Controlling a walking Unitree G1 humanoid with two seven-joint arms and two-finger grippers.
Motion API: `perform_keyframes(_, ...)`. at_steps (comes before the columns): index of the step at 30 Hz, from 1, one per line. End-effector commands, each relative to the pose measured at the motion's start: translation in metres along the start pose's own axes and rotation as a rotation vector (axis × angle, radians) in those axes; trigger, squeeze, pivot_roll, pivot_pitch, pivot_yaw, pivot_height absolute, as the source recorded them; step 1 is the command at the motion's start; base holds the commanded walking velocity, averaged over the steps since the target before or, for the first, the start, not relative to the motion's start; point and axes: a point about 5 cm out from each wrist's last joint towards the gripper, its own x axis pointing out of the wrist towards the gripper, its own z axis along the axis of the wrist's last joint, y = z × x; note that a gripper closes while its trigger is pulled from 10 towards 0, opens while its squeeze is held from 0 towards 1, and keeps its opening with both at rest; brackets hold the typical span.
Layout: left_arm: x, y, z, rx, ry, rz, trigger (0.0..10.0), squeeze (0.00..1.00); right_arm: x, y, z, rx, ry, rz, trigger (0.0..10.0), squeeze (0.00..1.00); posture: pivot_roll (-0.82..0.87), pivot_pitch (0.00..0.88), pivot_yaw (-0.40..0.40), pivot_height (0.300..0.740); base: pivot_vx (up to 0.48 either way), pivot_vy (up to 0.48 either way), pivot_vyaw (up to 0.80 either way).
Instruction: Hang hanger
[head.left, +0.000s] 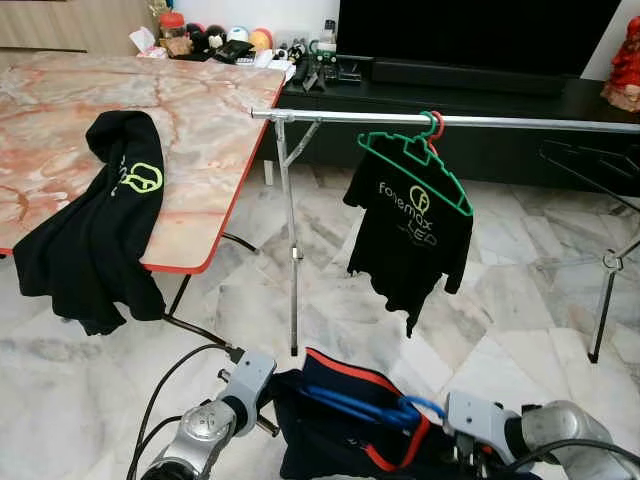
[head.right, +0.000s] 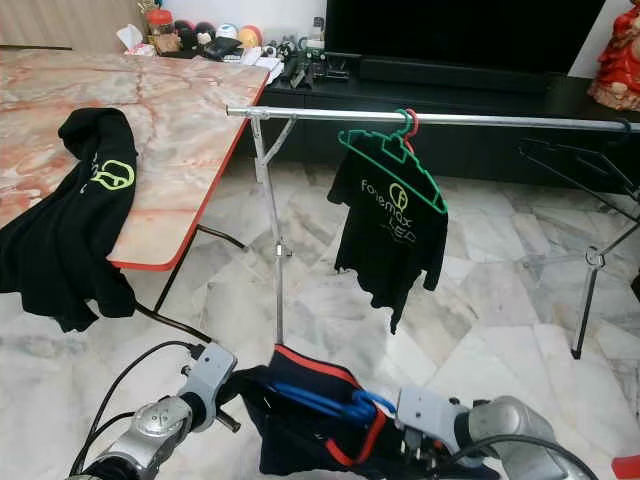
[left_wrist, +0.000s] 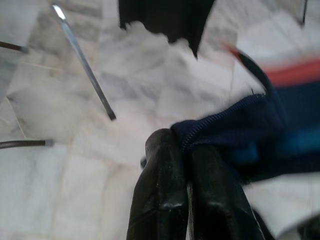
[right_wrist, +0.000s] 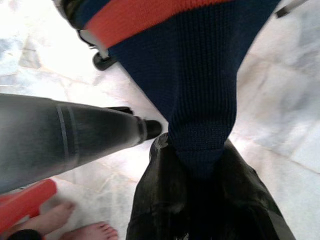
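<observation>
Navy garment (head.left: 330, 420) with red-orange trim sits on a blue hanger (head.left: 360, 408), held low and near, between the two arms, over the marble floor (head.left: 500, 300). The hanger's long axis runs roughly left-right, tilting a bit down to the right; its blue hook end (head.left: 425, 407) is at the right, next to the right arm.

Left gripper (left_wrist: 187, 150): fingers (left_wrist: 162, 195) pressed together, pinching the garment's navy zippered edge at its left side. Right gripper (right_wrist: 197, 160): fingers (right_wrist: 160, 200) closed around a narrow fold of navy knit at the garment's right side.

Silver rail (head.left: 450, 121) of the clothes rack runs left-right farther off, higher than the held hanger. A green hanger (head.left: 415, 165) with a black printed t-shirt (head.left: 410, 240) hangs from it, with a red hook (head.left: 437, 124) beside the green hook on the rail. The rack's upright post (head.left: 291, 250) stands on the left; another leg (head.left: 605, 290) stands on the right.

Marble-top table (head.left: 200, 130) with a red edge is on the far left, with a black hoodie (head.left: 100, 220) draped over its near edge. A dark TV unit (head.left: 450, 95) stands behind the rack. A person's bare feet (right_wrist: 75, 225) show on the floor in the right wrist view, beside a red object (right_wrist: 22, 202).
</observation>
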Motion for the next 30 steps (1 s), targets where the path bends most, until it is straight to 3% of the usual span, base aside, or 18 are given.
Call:
perform_keyframes(1, -0.001, 0.009, 0.013, -0.026, -0.074, 0.012, 0.0, 0.0, 0.007, 0.005, -0.005, 0.014, 0.029, -0.001, 10.0, 0.0, -0.1, 0.121, -0.017, 0.74, 0.0, 0.0, 0.0)
perform_keyframes(5, -0.002, 0.012, 0.018, -0.033, -0.103, -0.027, 0.0, 0.0, 0.015, 0.005, -0.007, 0.028, 0.047, -0.037, 10.0, 0.0, -0.1, 0.121, -0.018, 0.74, 0.0, 0.0, 0.0)
perform_keyframes(11, -0.007, 0.001, 0.017, -0.003, -0.086, -0.247, 0.0, 0.0, 0.026, -0.012, -0.001, 0.156, 0.007, -0.245, 10.0, 0.0, -0.09, 0.121, -0.017, 0.74, 0.0, 0.0, 0.0)
perform_keyframes(15, -0.01, -0.008, 0.019, 0.023, -0.074, -0.383, 0.0, 0.0, 0.03, -0.021, 0.012, 0.264, -0.113, -0.342, 10.0, 0.0, -0.09, 0.122, -0.016, 0.74, 0.0, 0.0, 0.0)
perform_keyframes(18, -0.012, -0.015, 0.022, 0.029, -0.083, -0.464, 0.0, 0.0, 0.036, -0.018, 0.025, 0.321, -0.215, -0.307, 10.0, 0.0, -0.09, 0.121, -0.014, 0.74, 0.0, 0.0, 0.0)
perform_keyframes(25, -0.015, -0.029, 0.036, 0.022, -0.127, -0.588, 0.0, 0.0, 0.05, -0.012, 0.025, 0.328, -0.178, -0.277, 10.0, 0.0, -0.08, 0.12, -0.018, 0.74, 0.0, 0.0, 0.0)
perform_keyframes(30, -0.017, -0.036, 0.025, 0.078, -0.051, -0.635, 0.0, 0.0, 0.052, -0.014, 0.031, 0.356, -0.232, -0.297, 10.0, 0.0, -0.08, 0.119, -0.018, 0.74, 0.0, 0.0, 0.0)
